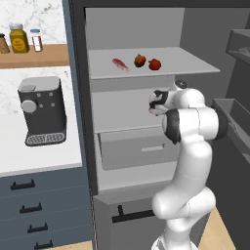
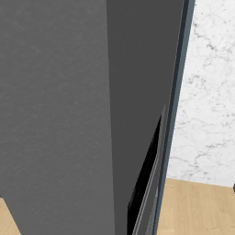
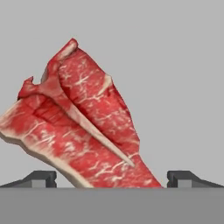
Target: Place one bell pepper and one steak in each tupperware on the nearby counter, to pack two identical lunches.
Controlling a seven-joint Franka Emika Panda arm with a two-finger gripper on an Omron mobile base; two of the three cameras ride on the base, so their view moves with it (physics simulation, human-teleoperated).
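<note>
Up close in the hand view lies a steak [image 3: 83, 127], raw red meat with pale streaks, on a grey shelf. It runs down between the two fingertips of my open gripper [image 3: 111, 179], and whether they touch it I cannot tell. In the left base view my gripper [image 1: 152, 105] reaches into the open fridge at middle-shelf height. On the top shelf lie another steak [image 1: 120, 64] and two red bell peppers [image 1: 140, 60] [image 1: 155, 64]. The white counter [image 1: 29, 156] runs to the left of the fridge. The tupperware is out of view.
A dark coffee machine [image 1: 43, 111] stands on the counter, and jars [image 1: 19, 39] sit on a wooden wall shelf above it. A grey fridge drawer [image 1: 136, 151] lies below the gripper. A grey fridge door panel [image 2: 69, 114] stands close in the right base view.
</note>
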